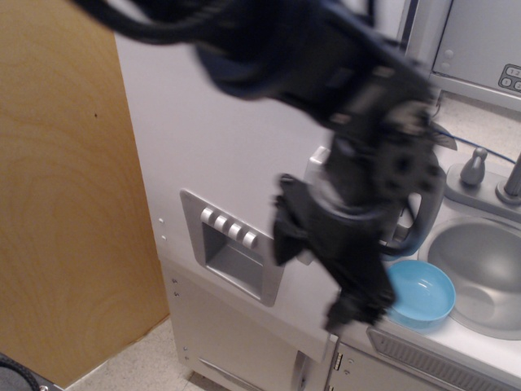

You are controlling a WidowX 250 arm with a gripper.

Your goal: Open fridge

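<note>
The tall silver-grey fridge door (212, 138) fills the middle, with its recessed four-button dispenser panel (232, 252) at lower left. A dark gap along its upper right edge suggests that the door stands slightly ajar. My black gripper (321, 273), heavily motion-blurred, hangs in front of the door's lower right edge. Its two fingers (283, 238) look spread apart. A pale piece that may be the top of the vertical bar handle (317, 159) shows beside the arm. The rest of the handle is hidden behind the arm.
The smaller lower door (236, 342) sits below. A grey telephone handset (413, 236) hangs on the right, mostly behind the arm. A blue bowl (423, 293) sits beside the sink (484, 269), with the faucet (476, 167) behind. A wooden panel (65, 204) stands on the left.
</note>
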